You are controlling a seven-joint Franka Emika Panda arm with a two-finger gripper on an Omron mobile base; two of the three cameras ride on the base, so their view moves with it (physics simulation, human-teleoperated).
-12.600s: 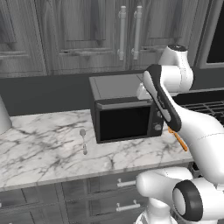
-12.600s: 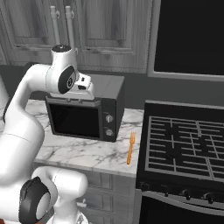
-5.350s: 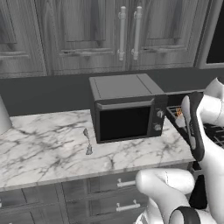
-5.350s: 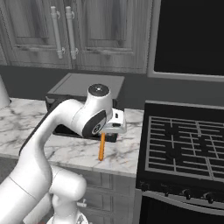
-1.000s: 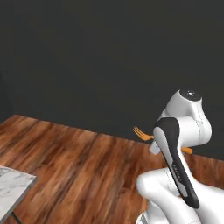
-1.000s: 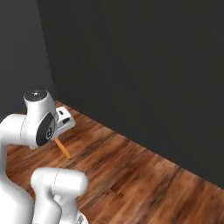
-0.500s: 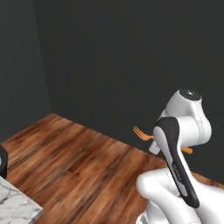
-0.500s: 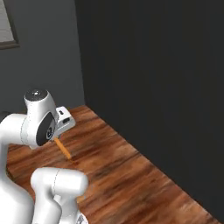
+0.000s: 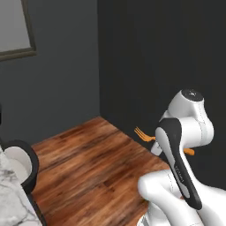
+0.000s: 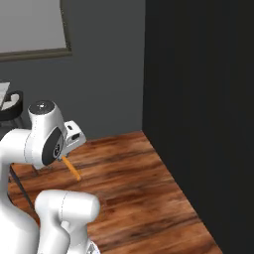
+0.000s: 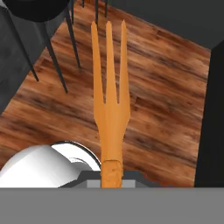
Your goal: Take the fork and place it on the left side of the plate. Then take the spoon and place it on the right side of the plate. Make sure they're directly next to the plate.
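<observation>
Dark walls meet at a corner above a brown wooden floor (image 9: 92,154), which runs across all three views with its planks slanting away from the robot. High on the grey wall to the left hangs a pale panel in a dark frame (image 10: 34,27), seen in both base views. In the left base view a marble counter edge (image 9: 11,203) shows at the lower left, with a round dark-rimmed seat or stool (image 9: 20,165) just beside it. In the hand view thin dark legs (image 11: 57,57) stand on the planks near the top left. The white arm is folded up close to its own body, well above the floor. The gripper (image 10: 67,158) is clenched on the fork (image 11: 110,96), holding it by the handle. In the hand view the orange fork runs straight up from the fingertips at the bottom edge, its three tines pointing away from the hand over the floorboards, and the handle end is hidden where it enters the grip. In the left base view the tines stick out to the left of the arm's black-striped link, while a short orange stub of the handle shows on the link's other side. In the right base view the orange handle slants down and to the right from under the hand, in the air and not touching anything but the gripper.
</observation>
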